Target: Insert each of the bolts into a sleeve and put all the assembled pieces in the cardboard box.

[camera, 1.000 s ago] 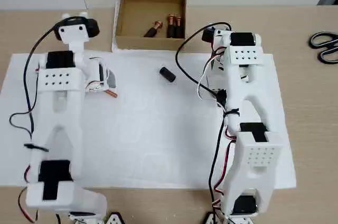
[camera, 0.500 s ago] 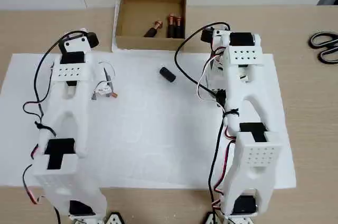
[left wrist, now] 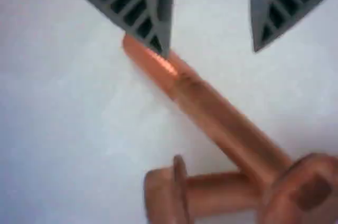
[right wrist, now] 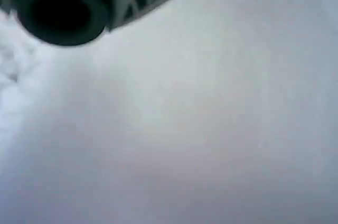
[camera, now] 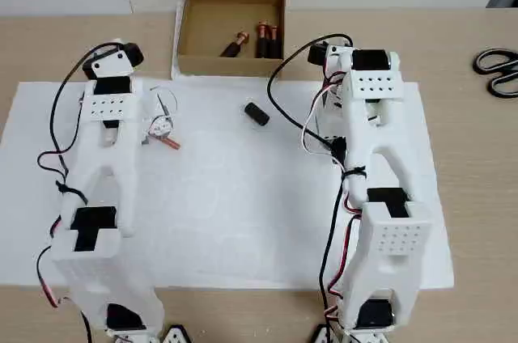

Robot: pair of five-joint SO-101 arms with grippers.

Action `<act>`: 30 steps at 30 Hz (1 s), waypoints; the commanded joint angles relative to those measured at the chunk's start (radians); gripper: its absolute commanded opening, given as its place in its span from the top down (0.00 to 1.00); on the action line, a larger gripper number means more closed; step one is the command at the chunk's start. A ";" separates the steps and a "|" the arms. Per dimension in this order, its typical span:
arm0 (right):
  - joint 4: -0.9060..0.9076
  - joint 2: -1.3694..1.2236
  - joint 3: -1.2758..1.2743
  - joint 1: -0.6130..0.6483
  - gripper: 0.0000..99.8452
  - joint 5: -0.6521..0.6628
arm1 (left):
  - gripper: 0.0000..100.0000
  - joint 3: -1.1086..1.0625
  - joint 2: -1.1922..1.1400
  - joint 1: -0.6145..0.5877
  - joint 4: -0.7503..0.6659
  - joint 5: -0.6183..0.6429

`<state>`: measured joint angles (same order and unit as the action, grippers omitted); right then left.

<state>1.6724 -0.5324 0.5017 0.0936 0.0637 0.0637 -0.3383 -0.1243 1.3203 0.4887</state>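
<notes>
While the left gripper [left wrist: 210, 44] hangs with jaws spread over the long bolt [left wrist: 211, 108], its smooth copper shank runs diagonally under one jaw, so the gap sits off to one side. The bolt's head touches a second bolt [left wrist: 190, 195] lying crosswise on the white sheet [camera: 243, 213]. The left arm is nearer. The right gripper [right wrist: 105, 2] seems pinched on a black tubular sleeve [right wrist: 60, 15].
</notes>
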 commanded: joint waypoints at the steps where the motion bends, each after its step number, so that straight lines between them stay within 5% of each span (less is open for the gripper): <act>1: 0.005 0.070 0.003 -0.004 1.00 0.008 | 0.91 0.042 0.008 0.012 -0.037 0.064; 8: 0.007 0.070 0.003 -0.004 1.00 0.006 | 0.91 0.038 0.006 0.015 -0.074 0.186; 30: 0.008 0.070 0.003 -0.008 1.00 0.006 | 0.96 0.070 -0.135 0.009 -0.064 0.239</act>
<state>1.6724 -0.5324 0.5017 0.0936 0.0637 0.0974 -0.4841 -0.1151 1.2605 0.7234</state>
